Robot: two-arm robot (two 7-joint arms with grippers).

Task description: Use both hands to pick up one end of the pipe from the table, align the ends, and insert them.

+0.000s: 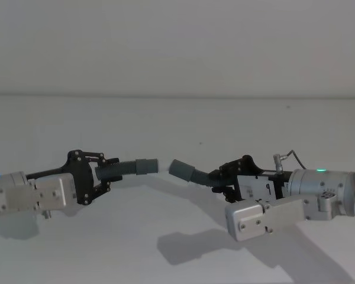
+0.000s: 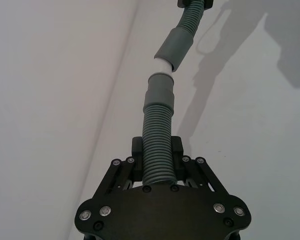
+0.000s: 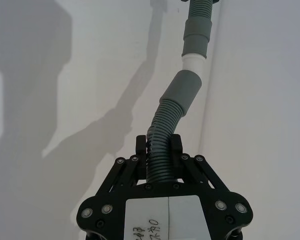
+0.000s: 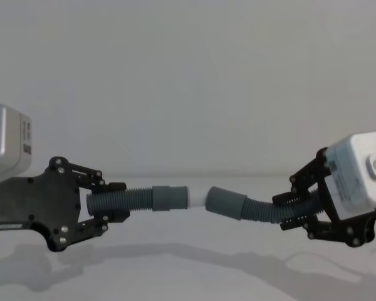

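Observation:
My left gripper (image 1: 106,173) (image 4: 116,202) is shut on the ribbed part of one pipe piece (image 1: 121,170), held level above the table (image 1: 165,254). Its grey cuff (image 4: 169,197) ends in a whitish tip (image 4: 197,195) pointing right. My right gripper (image 1: 216,177) (image 4: 294,210) is shut on the other pipe piece (image 4: 263,211), whose wider socket cuff (image 4: 225,204) tilts up towards the left. In the left wrist view the whitish tip (image 2: 165,65) sits right at the socket's mouth (image 2: 175,47), with the two ends at a slight angle to each other.
The white table runs back to a plain white wall (image 1: 177,47). Shadows of both arms fall on the surface beneath them (image 1: 207,245).

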